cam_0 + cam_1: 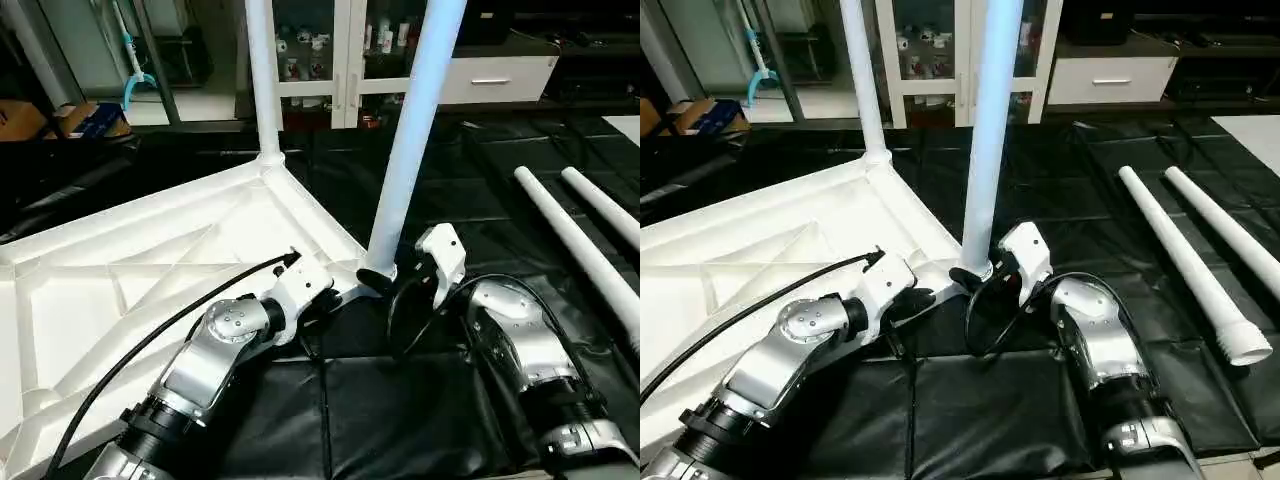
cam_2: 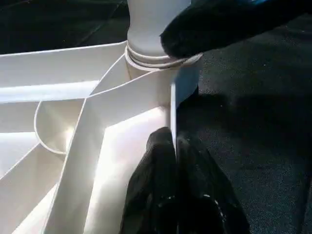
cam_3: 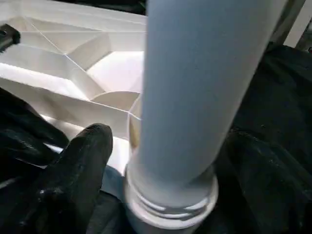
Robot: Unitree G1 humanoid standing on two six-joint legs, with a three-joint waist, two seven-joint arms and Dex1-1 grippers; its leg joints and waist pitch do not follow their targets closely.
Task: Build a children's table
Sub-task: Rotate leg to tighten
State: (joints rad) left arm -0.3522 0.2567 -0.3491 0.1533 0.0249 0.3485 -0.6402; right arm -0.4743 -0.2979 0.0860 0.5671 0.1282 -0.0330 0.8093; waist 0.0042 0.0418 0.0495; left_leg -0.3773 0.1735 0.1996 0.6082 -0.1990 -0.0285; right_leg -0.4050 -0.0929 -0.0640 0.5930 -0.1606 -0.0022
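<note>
Fingers of left gripper (image 2: pixel 175 161) pinched onto rim wall of top (image 1: pixel 150 270) just beside near corner, likely steadying it. Right gripper (image 3: pixel 161 161) spread wide, fingers (image 3: pixel 83 161) flanking base of near leg (image 1: pixel 415 130), touching it at socket; probably mid-screwing. Top lies ribs-up on black mat (image 1: pixel 400 410). Second leg (image 1: pixel 262 75) upright at far corner. Two spare legs (image 1: pixel 1185 255) lie right of top.

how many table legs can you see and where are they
4. Two stand upright in corner sockets of the upturned top: the far leg and the near leg between the grippers. Two loose legs lie on the black mat to the right.
</note>
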